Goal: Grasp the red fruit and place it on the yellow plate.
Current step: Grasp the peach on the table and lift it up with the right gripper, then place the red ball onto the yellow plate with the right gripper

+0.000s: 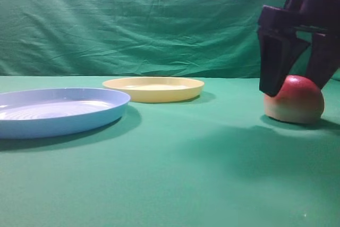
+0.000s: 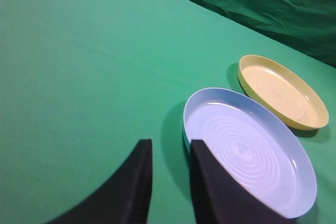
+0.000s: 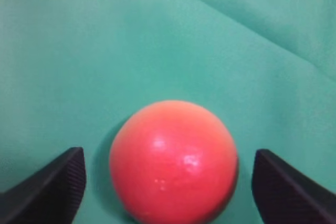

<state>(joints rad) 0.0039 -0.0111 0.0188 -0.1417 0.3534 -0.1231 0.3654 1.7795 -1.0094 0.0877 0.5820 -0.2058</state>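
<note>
The red fruit sits on the green cloth at the right, red on top and yellow-orange at its base. My right gripper is open and lowered over it, one dark finger on either side. In the right wrist view the red fruit lies between the spread fingertips, with green cloth showing on both sides. The yellow plate rests far left of the fruit and holds nothing; it is also in the left wrist view. My left gripper hovers over the cloth, slightly open and holding nothing.
A lavender-blue plate with concentric ridges lies at the left front, close to the yellow plate. The lavender-blue plate sits just right of my left fingertips. A green backdrop hangs behind the table.
</note>
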